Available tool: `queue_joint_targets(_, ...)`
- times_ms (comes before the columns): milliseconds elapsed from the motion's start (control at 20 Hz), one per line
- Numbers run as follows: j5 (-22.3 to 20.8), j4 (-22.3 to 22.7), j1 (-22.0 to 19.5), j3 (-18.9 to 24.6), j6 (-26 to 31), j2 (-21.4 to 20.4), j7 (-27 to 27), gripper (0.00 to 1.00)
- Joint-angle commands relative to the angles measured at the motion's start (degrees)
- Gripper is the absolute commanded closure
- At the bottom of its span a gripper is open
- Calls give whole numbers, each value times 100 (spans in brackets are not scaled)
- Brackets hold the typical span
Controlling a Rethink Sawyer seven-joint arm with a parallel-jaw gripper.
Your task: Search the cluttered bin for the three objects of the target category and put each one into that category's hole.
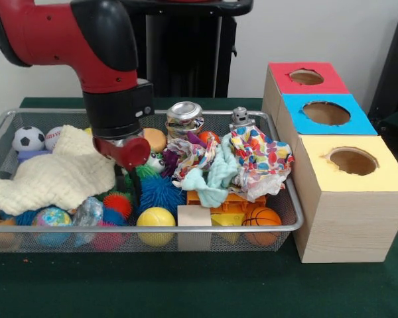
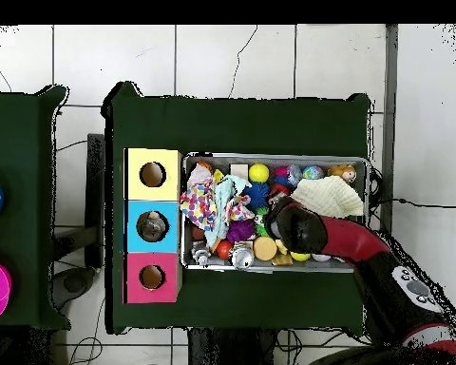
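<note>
Balls lie scattered through the wire bin on the green surface: a yellow ball and a small basketball at its front wall, a soccer ball in the far corner. The hand hangs low over the bin's middle, just above and behind the yellow ball, beside a cream cloth; it is wide open. Three boxes stand beside the bin, topped red, blue and yellow.

green table, bin, boxes
</note>
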Motion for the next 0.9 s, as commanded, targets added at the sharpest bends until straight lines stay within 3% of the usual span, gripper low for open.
queue_joint_targets(50,-812,-493,-87,832,709,196,-1896,0)
queue_joint_targets(400,-1100,-747,-245,1108,1280,205,-2095,0)
queue_joint_targets(750,-1236,-859,-140,1199,1842,-219,-2236,0)
queue_joint_targets(900,-1321,-738,-71,1110,1917,-493,-2058,0)
